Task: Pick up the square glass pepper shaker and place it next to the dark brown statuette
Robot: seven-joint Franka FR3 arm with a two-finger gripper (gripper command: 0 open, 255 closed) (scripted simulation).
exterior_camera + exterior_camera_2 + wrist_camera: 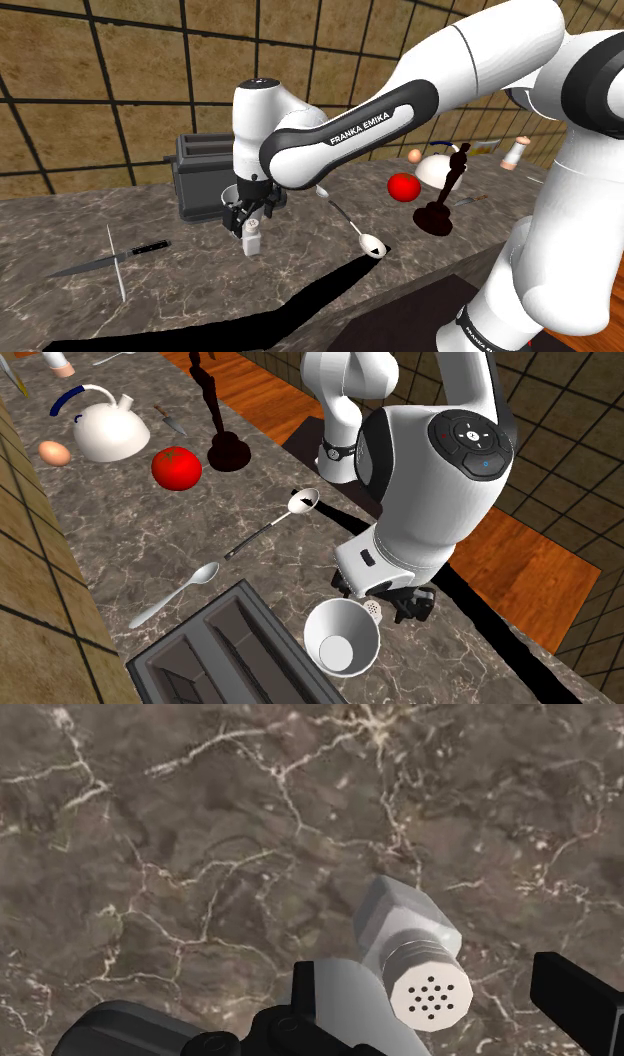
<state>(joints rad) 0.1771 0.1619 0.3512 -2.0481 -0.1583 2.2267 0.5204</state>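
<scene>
- As you look to the shoulder view's left of the toaster [200, 175], a knife [95, 263] with a black handle lies flat on the brown veined counter [180, 300], apart from the toaster.
- A white cup [342, 637] stands just beside the toaster's front corner.
- The black gripper [250, 219] hangs just in front of the toaster and points down. Its two fingers are wide apart and hold nothing.
- The pale grey pepper shaker [252, 241] stands on the counter right under the gripper, near the toaster. Its round top with little holes sits between the fingers, but they are not closed on it.
- A spoon [350, 223] lies to the right of the toaster.
- A red tomato [403, 187] sits farther right.
- The dark statuette [445, 195] stands well apart from the toaster, past the tomato.
</scene>
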